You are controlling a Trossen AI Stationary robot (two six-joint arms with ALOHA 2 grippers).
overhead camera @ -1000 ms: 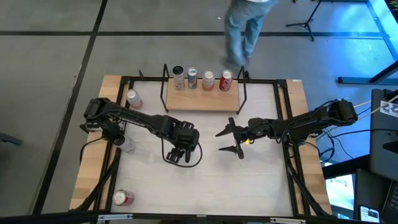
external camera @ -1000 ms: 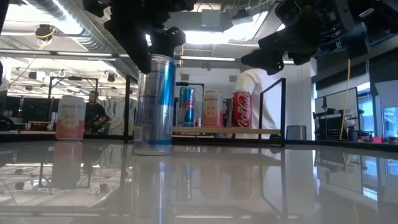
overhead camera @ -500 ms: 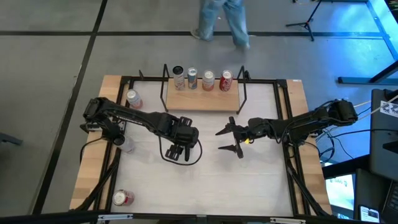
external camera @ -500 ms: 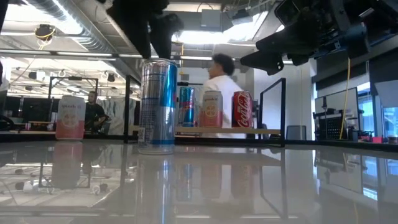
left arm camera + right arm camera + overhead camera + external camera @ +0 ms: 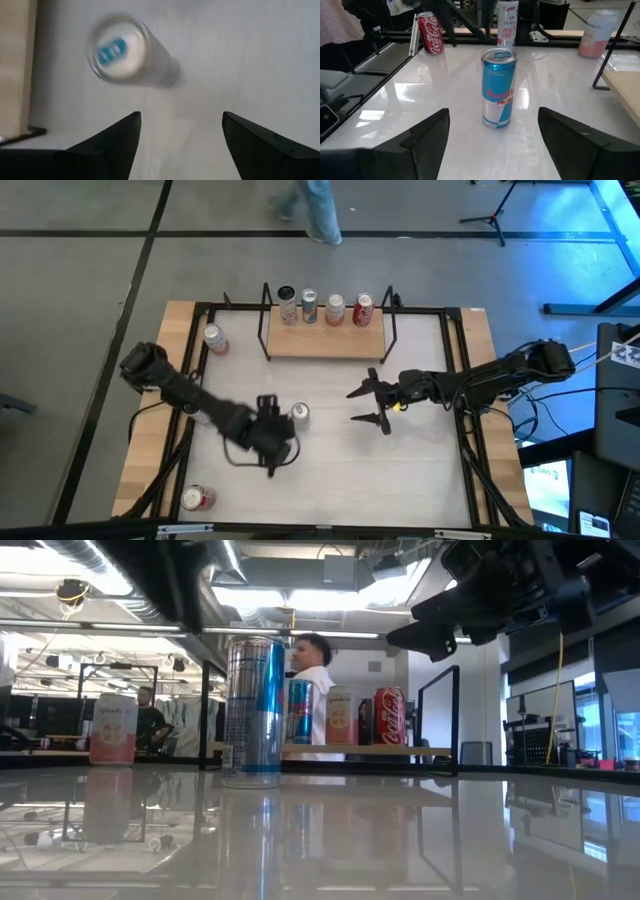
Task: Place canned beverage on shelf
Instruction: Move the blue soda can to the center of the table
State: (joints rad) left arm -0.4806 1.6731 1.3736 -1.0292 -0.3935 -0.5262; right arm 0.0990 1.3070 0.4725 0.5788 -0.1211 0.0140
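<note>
A tall silver-and-blue can (image 5: 298, 414) stands upright on its base on the white table, untouched; it also shows in the low view (image 5: 252, 710) and the right wrist view (image 5: 498, 87). The shelf (image 5: 325, 340), a light-wood board with black rod uprights, sits at the far middle and carries several upright cans (image 5: 335, 307). My left gripper (image 5: 272, 448) is open and empty, up off the table just near and left of the can, looking down on its top (image 5: 117, 47). My right gripper (image 5: 352, 407) is open and empty, to the can's right, pointing at it.
A pink can (image 5: 214, 338) stands on the table's far left corner. A red can (image 5: 197, 498) stands at the near left corner. Black frame rails (image 5: 460, 380) run along the table's sides. A person (image 5: 315, 205) walks beyond the far edge.
My left gripper has let go of the silver-and-blue can, risen off its top and drawn back toward the table's near left. The can stays upright where it was set. The person behind the table has walked toward the left.
</note>
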